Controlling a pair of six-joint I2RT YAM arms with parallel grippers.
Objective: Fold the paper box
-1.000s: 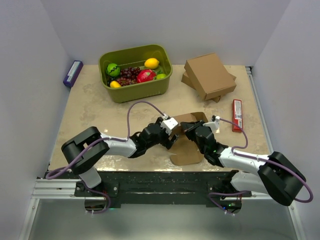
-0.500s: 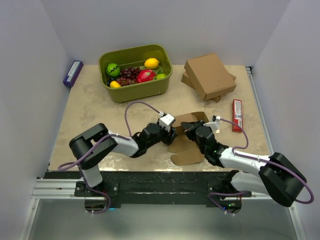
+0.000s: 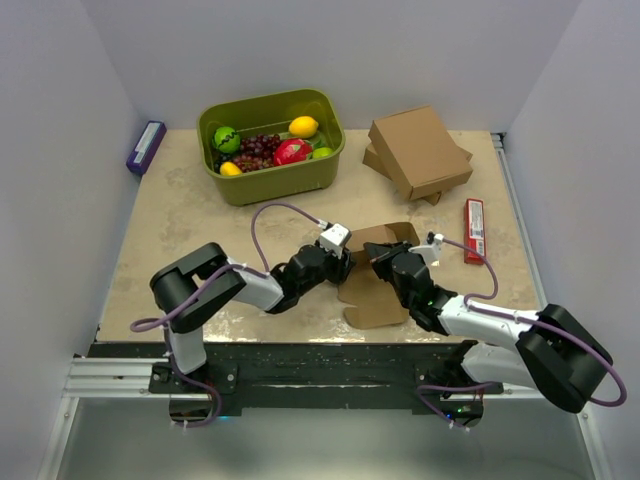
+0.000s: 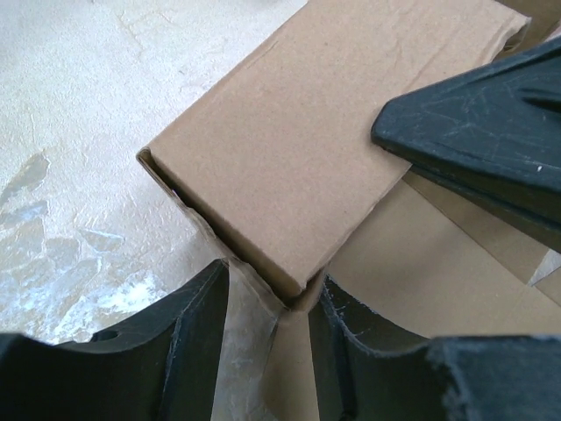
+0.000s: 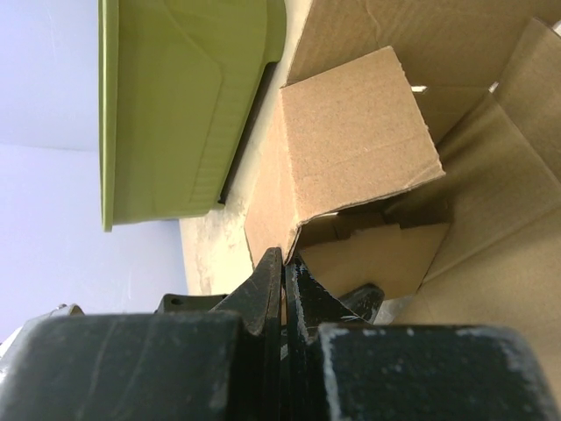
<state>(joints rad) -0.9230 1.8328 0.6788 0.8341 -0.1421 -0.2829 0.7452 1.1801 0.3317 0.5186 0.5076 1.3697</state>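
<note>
My right gripper clamps the box steady — at its nine o'clock my left gripper, narrowly parted, straddles a flap corner.

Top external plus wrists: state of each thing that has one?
paper box, partly folded, more than one wall raised, some flaps folded over
left gripper, fingers either side of the box's corner; grip unclear
right gripper, shut on a raised wall's edge
green bin, upright, holding fruit
finished boxes, closed, stacked
</note>
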